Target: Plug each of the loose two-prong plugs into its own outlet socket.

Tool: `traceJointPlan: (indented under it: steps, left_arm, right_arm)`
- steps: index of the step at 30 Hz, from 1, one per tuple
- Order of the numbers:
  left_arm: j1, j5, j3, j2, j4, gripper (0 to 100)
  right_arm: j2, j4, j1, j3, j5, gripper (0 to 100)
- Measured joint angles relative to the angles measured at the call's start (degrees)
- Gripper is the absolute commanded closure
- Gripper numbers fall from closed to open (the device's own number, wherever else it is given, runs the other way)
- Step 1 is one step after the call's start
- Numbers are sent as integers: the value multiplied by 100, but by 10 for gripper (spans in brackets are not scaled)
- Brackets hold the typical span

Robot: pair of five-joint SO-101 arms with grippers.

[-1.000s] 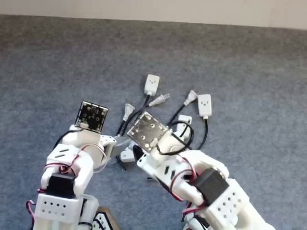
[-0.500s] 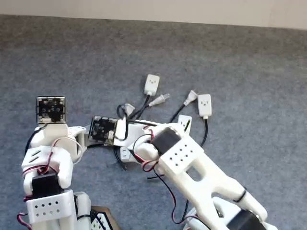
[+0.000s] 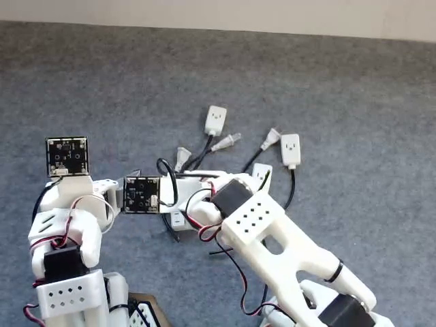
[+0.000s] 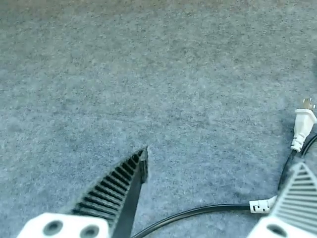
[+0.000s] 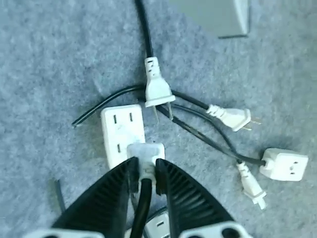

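My right gripper (image 5: 144, 167) is shut on a white two-prong plug (image 5: 144, 152) with a black cord. That plug is pressed against the near end of a white outlet block (image 5: 122, 130), whose far slot pair is bare. A second plug (image 5: 158, 90) lies with its prongs beside the block. Two more loose plugs (image 5: 232, 117) (image 5: 252, 184) and a single socket (image 5: 285, 165) lie farther off. In the high view, sockets (image 3: 216, 119) (image 3: 291, 150) sit beyond the arms. My left gripper (image 4: 213, 198) stands open over carpet, above a black cord (image 4: 198, 212) and near a plug (image 4: 303, 121).
Grey carpet (image 3: 102, 82) covers the whole surface. Black cords tangle between the plugs at the centre (image 3: 197, 160). The left arm (image 3: 68, 225) stands close beside the right arm's wrist (image 3: 142, 194). Open carpet lies to the far left and far right.
The right arm swung down and leftward, its wrist board moving from the centre toward the left arm. The left arm drew back to the left and its board rose.
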Motion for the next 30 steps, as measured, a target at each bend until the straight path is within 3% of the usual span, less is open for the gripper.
traceJointPlan:
  steps: [7, 17, 30]
  left_arm:
    - [0, 0, 0, 0, 0, 589]
    - [0, 0, 0, 0, 0, 589]
    - [0, 0, 0, 0, 0, 589]
  right_arm:
    - [-9, -686, 35, 738, 26, 992]
    - [0, -738, 35, 879, 255, 992]
    - [0, 185, 202, -88, 264, 992]
